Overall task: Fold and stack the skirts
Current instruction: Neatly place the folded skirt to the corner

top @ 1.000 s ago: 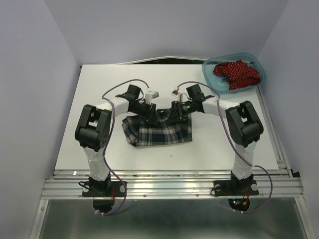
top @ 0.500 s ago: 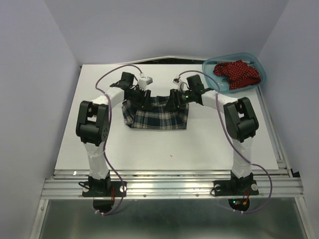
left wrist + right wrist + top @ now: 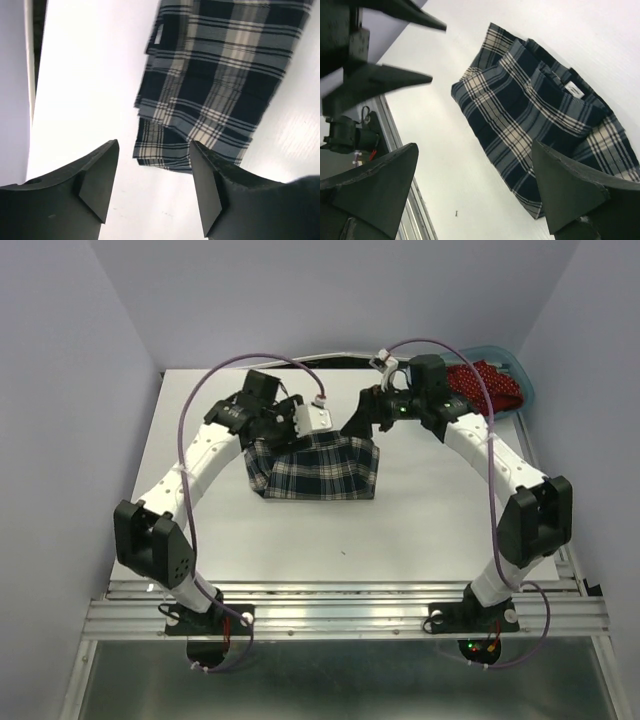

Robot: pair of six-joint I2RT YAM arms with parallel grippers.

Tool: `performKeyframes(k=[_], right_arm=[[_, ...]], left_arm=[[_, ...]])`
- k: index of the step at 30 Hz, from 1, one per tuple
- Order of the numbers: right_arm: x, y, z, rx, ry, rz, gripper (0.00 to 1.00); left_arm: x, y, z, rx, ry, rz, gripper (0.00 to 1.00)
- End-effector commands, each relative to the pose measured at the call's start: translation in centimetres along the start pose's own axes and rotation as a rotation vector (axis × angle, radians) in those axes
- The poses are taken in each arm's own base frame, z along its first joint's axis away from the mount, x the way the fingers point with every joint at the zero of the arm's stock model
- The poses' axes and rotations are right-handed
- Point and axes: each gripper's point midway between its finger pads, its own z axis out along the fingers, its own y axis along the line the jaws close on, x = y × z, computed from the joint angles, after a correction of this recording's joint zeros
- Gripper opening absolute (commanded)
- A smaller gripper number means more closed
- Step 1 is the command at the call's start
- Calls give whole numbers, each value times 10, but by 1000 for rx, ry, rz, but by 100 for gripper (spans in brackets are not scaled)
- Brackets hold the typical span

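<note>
The plaid skirt lies folded into a flat rectangle in the middle of the white table, with nothing touching it. My left gripper hovers over its far left corner, jaws open and empty. My right gripper hangs above its far right corner, wide open and also empty. In the left wrist view the plaid skirt spreads beyond the open left gripper. From the right wrist, the plaid skirt lies below the open right gripper. The red dotted skirt sits crumpled at the far right.
A teal tub at the far right corner holds the red skirt, partly hidden by the right arm. Purple cables loop above both arms. A metal rail runs along the table's near edge. A small dark speck lies on the table.
Both grippers let go of the plaid skirt, opened wide and rose up and back from it. The skirt now lies folded flat, its near edge farther from me.
</note>
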Motion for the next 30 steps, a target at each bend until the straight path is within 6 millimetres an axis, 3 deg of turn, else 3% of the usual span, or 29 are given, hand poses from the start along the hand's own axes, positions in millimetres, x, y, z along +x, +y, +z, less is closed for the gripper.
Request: performKeyframes(k=[1, 5, 6, 7, 11, 16, 20, 23, 26, 27, 30], right_arm=[[16, -15, -31, 93, 38, -11, 100], [27, -21, -47, 147, 47, -5, 100], [32, -19, -51, 159, 48, -4, 100], [34, -20, -53, 164, 51, -35, 100], [47, -22, -63, 195, 73, -33, 100], [49, -34, -78, 259, 72, -49, 100], [45, -45, -90, 291, 69, -40, 100], [41, -47, -93, 298, 66, -45, 100], [38, -45, -94, 295, 63, -53, 100], [36, -44, -95, 293, 60, -56, 100], [35, -44, -94, 287, 59, -53, 100]], left_arm=[[19, -27, 24, 84, 127, 251, 78], [7, -30, 54, 154, 113, 339, 81], [4, -32, 61, 169, 113, 367, 87], [3, -31, 68, 178, 115, 380, 88], [10, -29, 114, 235, 149, 421, 88], [44, -46, 157, 330, 256, 370, 88], [82, -52, 182, 320, 332, 189, 86], [114, -39, 181, 249, 410, -2, 83], [153, -16, 159, 168, 485, -218, 82], [176, -2, 145, 127, 522, -298, 81], [205, 17, 118, 47, 571, -482, 81]])
